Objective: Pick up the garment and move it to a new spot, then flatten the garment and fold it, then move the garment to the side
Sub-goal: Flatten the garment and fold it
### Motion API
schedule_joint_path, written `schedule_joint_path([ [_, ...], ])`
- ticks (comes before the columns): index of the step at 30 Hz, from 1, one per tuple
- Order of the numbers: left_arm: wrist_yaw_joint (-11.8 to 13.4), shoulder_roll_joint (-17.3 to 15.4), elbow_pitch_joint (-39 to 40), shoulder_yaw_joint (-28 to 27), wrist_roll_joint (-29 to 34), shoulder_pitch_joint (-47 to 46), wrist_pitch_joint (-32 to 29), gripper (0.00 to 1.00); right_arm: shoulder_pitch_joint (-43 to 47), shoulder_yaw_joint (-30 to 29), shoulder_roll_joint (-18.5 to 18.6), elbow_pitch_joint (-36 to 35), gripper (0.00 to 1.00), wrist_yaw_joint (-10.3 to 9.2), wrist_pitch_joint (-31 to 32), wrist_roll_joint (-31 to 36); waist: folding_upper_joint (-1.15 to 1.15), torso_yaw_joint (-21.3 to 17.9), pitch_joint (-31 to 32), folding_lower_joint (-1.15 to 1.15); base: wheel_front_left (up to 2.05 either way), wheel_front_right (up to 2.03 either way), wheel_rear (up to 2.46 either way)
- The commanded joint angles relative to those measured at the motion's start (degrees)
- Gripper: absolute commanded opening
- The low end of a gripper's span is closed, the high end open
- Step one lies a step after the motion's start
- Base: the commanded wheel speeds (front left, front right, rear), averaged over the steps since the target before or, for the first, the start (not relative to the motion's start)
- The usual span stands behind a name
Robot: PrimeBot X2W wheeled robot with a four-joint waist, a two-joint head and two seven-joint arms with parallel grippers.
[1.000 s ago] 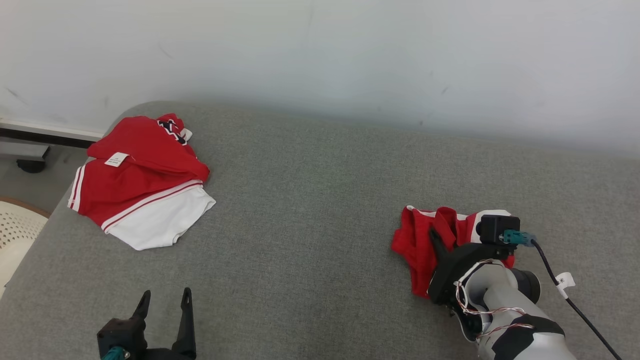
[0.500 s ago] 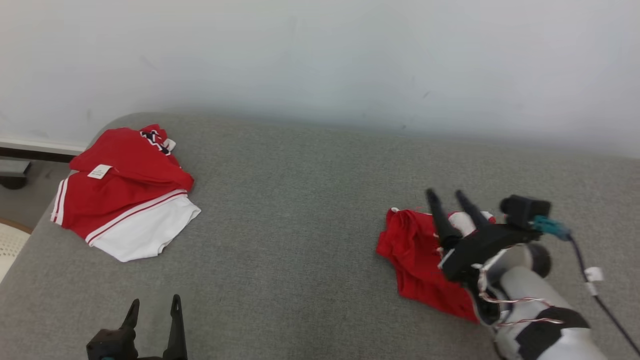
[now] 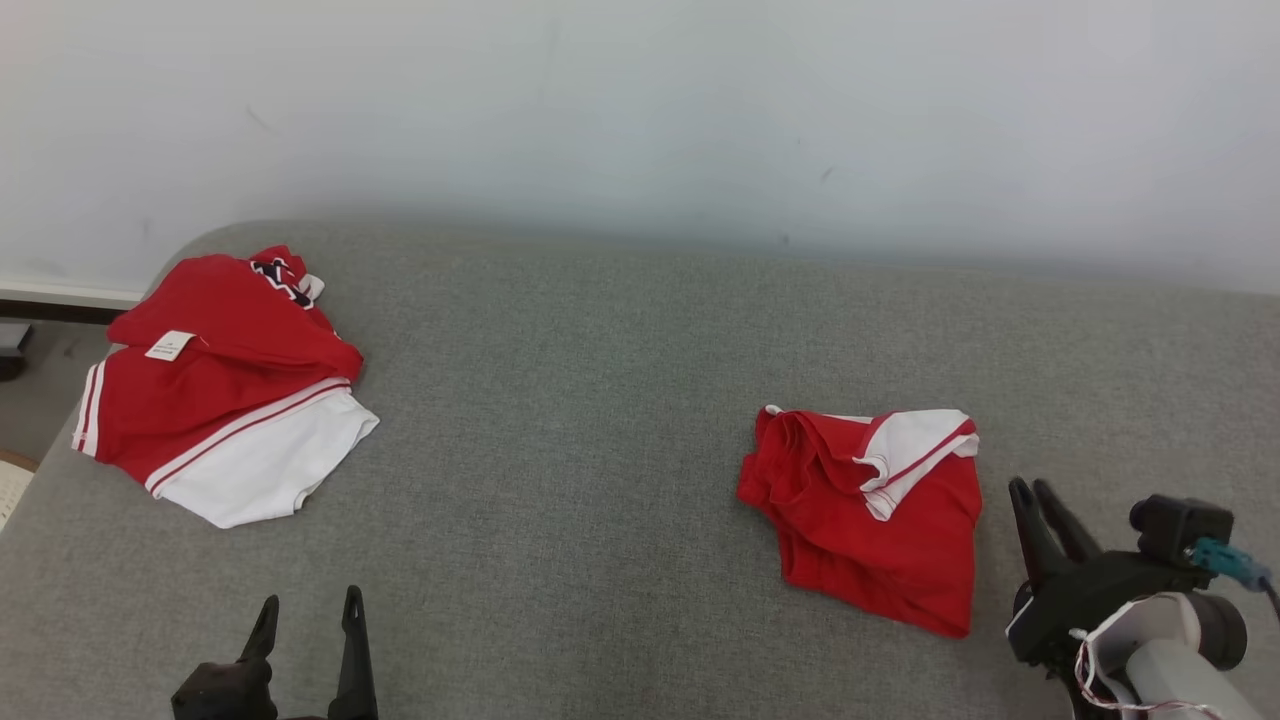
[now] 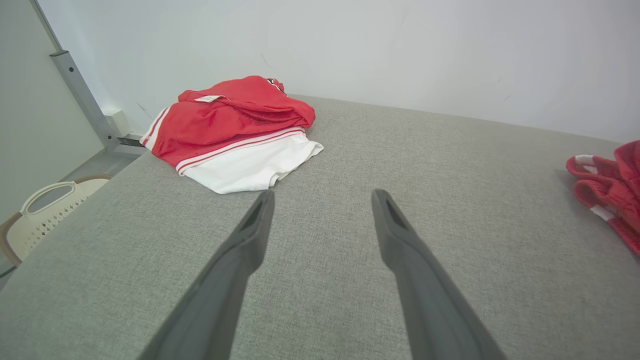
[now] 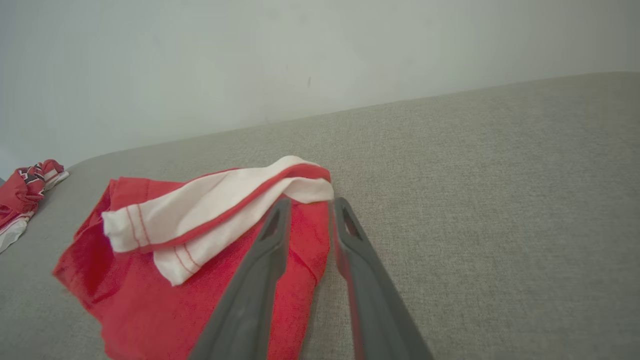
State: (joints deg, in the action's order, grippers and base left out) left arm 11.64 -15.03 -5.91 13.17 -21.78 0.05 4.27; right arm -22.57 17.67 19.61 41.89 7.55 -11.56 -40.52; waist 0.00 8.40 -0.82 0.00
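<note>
At the far left, a cream laundry basket (image 4: 45, 210) stands beside the grey padded bench (image 3: 600, 400). A red-and-white clothing pile (image 3: 215, 400) lies at the bench's 10 o'clock; the print on its white label (image 3: 169, 346) is too small to read. The left hand (image 3: 310, 598) hovers at 7 o'clock, spread wide and empty. The folded red garment (image 3: 880, 540), with its white cuff (image 3: 915, 445) turned over the top, lies at 4 o'clock. The right hand (image 3: 1031, 487) is just beside it, fingers slightly apart with nothing between them. The fold isn't finished yet. Next, that arm should go back to the cloth and keep working it.
</note>
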Motion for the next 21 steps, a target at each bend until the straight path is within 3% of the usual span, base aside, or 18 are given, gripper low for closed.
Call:
schedule_joint_path([
  [1, -0.01, -0.26, 0.24, 0.09, -0.36, 0.36, 0.26, 1.00, 0.61, 0.00, -0.24, 0.29, 0.00, -0.09, 0.15, 0.86, 0.00, 0.06, -0.31, 0.00, 0.00, 0.00, 0.00],
  [9, -0.25, -0.51, 0.27, 0.72, 0.00, -1.62, 0.23, 1.00, -0.72, 0.45, -6.04, 4.61, 0.00, -0.09, 0.59, 2.92, 0.00, 1.21, -2.27, 0.00, 0.00, 0.00, 0.00],
  [21, -0.89, -0.02, -1.61, 2.14, 0.02, -3.61, 0.70, 1.00, -9.84, 2.04, -9.58, 16.10, 0.00, -0.09, -0.02, 4.33, 0.00, 4.98, -2.56, 0.00, 0.00, 0.00, 0.00],
])
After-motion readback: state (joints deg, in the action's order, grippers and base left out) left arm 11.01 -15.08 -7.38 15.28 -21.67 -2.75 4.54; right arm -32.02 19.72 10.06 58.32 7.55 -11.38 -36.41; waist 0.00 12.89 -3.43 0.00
